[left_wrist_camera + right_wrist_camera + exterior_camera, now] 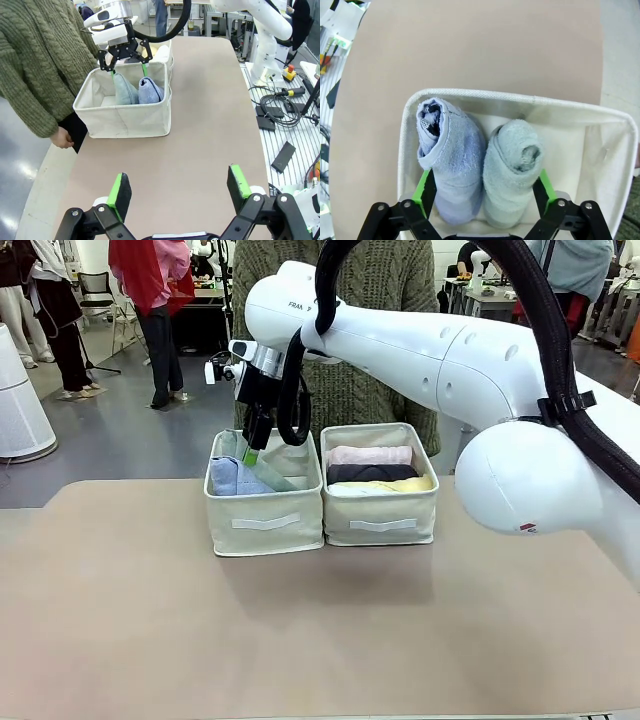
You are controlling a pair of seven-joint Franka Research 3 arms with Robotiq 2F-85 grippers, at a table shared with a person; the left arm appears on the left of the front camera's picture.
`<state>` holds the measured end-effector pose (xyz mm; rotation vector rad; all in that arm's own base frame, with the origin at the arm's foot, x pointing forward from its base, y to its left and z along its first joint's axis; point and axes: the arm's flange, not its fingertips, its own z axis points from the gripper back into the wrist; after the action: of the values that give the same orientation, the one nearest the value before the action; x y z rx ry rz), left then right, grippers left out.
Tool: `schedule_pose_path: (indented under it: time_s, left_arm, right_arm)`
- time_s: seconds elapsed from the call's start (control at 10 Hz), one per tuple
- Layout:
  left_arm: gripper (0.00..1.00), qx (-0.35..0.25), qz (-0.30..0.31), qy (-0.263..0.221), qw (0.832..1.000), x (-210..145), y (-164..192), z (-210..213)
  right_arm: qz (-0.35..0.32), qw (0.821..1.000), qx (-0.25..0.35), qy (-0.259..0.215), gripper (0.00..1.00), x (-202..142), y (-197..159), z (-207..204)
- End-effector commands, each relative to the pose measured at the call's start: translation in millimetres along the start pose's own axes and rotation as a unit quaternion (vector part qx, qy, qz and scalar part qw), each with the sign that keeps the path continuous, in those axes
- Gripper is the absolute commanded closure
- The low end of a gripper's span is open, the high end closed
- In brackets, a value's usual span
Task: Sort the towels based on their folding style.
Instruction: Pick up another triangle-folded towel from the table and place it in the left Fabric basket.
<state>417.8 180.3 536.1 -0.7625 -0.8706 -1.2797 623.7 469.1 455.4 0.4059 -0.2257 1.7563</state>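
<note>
The right claw (252,445) hangs just inside the left beige fabric bin (265,522), its green-padded fingers spread wide and flanking two cone-folded terry towels without gripping either: the light blue cone-folded towel (451,160) and the pale teal cone-folded towel (512,170) stand side by side, touching, in that bin. This reads as the release at the end of a placement, and with nothing left loose on the tan surface (300,640), the sorting looks close to done or done. The next move would call for lifting the claw straight up so the pads clear both cones and the bin's soft rim without dragging a towel out. The front view gives what the wrist views lack: the right beige fabric bin (380,522) holding rolled towels stacked flat, a pink rolled towel (370,454) over a dark grey rolled towel (372,473) over a yellow rolled towel (385,486). The right wrist view alone looks down into the cones' open tops. The left wrist view shows the left claw (180,190) released and empty, well apart from the bins, and a person's hand (62,137) hanging beside the surface.
</note>
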Motion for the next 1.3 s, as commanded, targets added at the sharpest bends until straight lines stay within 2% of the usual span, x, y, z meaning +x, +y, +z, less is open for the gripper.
schedule_pose_path:
  time_s: [0.0, 0.4, 0.7, 1.1, 1.2]
  left_arm:
    - [0.00, 0.003, -0.007, -0.008, 1.000, 0, -1, 2]
    - [0.00, 0.003, -0.007, -0.008, 1.000, 0, -1, 2]
    - [0.00, 0.003, -0.007, -0.008, 1.000, 0, -1, 2]
    - [0.00, 0.003, -0.007, -0.008, 1.000, 0, -1, 2]
    - [0.00, 0.003, -0.007, -0.008, 1.000, 0, -1, 2]
  right_arm:
    - [-0.010, 1.000, 0.004, 0.002, 0.00, 13, -25, 8]
    - [-0.017, 1.000, -0.009, 0.008, 0.00, 12, -22, 19]
    - [-0.032, 0.997, -0.064, 0.036, 0.00, 10, -2, 72]
    - [-0.037, 0.995, -0.076, 0.043, 0.00, 7, 22, 97]
    - [-0.064, 0.993, -0.065, 0.078, 0.00, 8, 38, 104]
